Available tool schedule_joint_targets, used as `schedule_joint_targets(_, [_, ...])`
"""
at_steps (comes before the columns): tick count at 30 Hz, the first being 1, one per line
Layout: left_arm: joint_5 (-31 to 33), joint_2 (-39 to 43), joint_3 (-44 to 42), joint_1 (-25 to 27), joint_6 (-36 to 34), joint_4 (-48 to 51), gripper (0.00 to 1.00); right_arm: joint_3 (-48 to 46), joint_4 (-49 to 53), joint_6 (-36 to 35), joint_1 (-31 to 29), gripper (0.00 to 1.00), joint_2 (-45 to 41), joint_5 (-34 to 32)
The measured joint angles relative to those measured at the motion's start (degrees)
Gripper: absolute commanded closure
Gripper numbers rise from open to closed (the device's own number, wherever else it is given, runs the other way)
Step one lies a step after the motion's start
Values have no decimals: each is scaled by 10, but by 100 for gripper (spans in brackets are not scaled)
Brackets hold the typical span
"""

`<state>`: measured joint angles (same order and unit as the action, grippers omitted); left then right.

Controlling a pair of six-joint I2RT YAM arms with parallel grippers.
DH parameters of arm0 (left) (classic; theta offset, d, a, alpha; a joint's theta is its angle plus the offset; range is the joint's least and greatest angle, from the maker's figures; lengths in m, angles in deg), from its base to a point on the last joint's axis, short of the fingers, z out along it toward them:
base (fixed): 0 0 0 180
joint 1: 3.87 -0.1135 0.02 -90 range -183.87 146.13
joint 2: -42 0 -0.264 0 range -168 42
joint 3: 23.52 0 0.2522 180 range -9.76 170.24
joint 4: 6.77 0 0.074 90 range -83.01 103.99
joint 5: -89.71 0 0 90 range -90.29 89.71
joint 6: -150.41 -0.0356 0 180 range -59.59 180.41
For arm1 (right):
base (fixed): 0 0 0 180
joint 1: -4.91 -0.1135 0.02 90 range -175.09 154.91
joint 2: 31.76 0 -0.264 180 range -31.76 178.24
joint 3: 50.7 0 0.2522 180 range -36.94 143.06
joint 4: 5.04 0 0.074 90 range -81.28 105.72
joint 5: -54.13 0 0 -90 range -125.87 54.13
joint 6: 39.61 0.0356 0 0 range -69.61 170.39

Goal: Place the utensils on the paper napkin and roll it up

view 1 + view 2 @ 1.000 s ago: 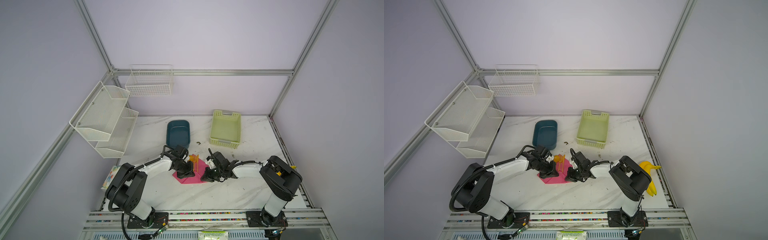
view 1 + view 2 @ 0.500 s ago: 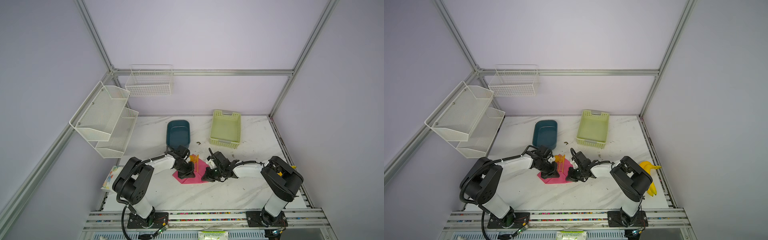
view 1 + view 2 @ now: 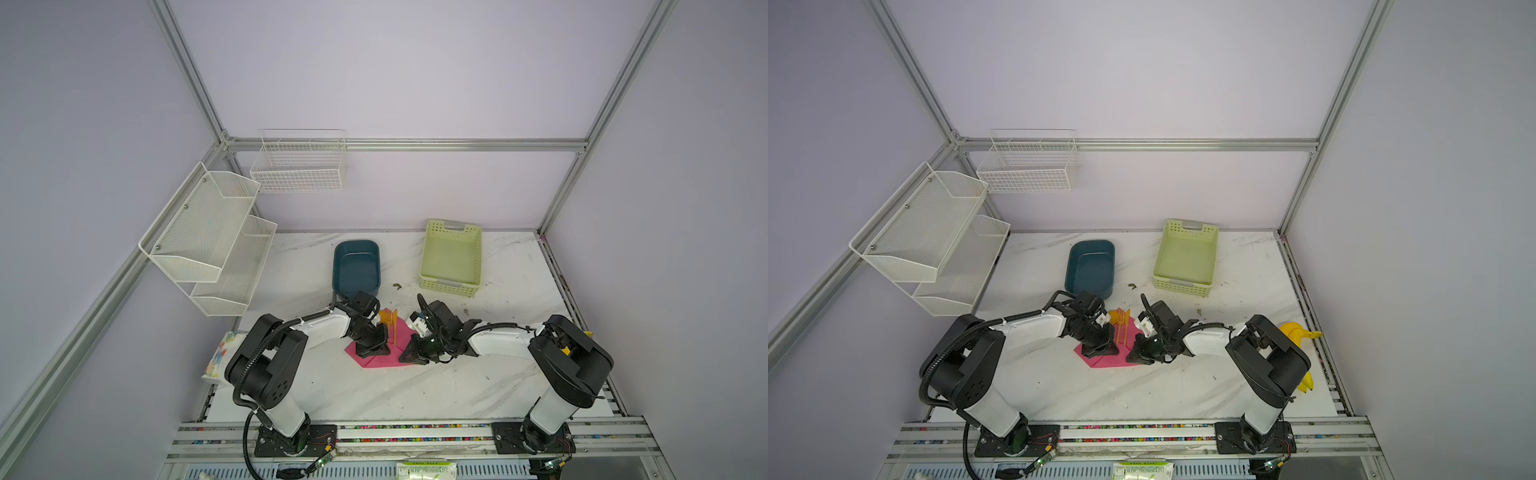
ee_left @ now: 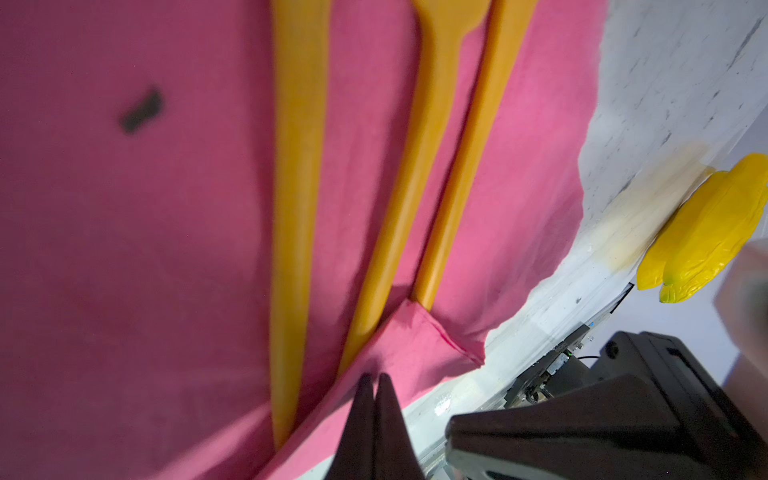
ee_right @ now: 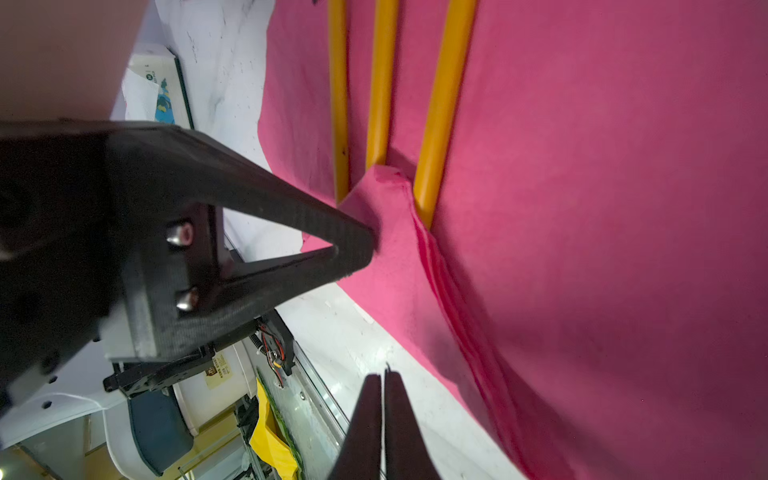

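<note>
While both arms reach low over the counter (image 3: pixel 374 399), one paper napkin (image 3: pixel 371 362) lies flat near its centre, a touch toward 6 o'clock, with three utensils (image 3: pixel 1122 328) on it. These three orange pieces lie side by side, heads toward 12 o'clock and handle ends toward 6 o'clock. At the napkin's 6 o'clock edge, one flap is folded up over the handle ends, as both wrist views show.

From 9 o'clock comes the left gripper (image 4: pixel 374 392). Its jaws are pressed together with the tips on that flap; whether paper is pinched between them I cannot tell. From 3 o'clock comes the right gripper (image 5: pixel 382 386), its jaws all but closed and holding nothing, with the tips over bare counter just beside the napkin's edge.

Two bins stand farther back: one dark blue tub (image 3: pixel 356 270) at 12 o'clock of the napkin and one pale green basket (image 3: pixel 451 253) at 1 o'clock. On the walls hang one two-tier mesh shelf (image 3: pixel 208 237) at 10 o'clock and one white wire rack (image 3: pixel 299 166) at 11 o'clock. One floral packet (image 3: pixel 219 355) sits at the counter's 9 o'clock edge. One bunch of yellow bananas (image 3: pixel 1296 330) sits at its 3 o'clock edge, partly hidden by the right arm.
</note>
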<state>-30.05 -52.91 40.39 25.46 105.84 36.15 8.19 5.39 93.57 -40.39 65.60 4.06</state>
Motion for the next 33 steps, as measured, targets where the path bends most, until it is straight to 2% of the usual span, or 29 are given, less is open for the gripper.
schedule_joint_targets(14, [2, 0, 0, 0, 0, 0, 100, 0, -16, -5, -1, 91, 46, 10])
schedule_joint_targets(33, [3, 0, 0, 0, 0, 0, 100, 4, 29, -22, -1, 91, 16, -16])
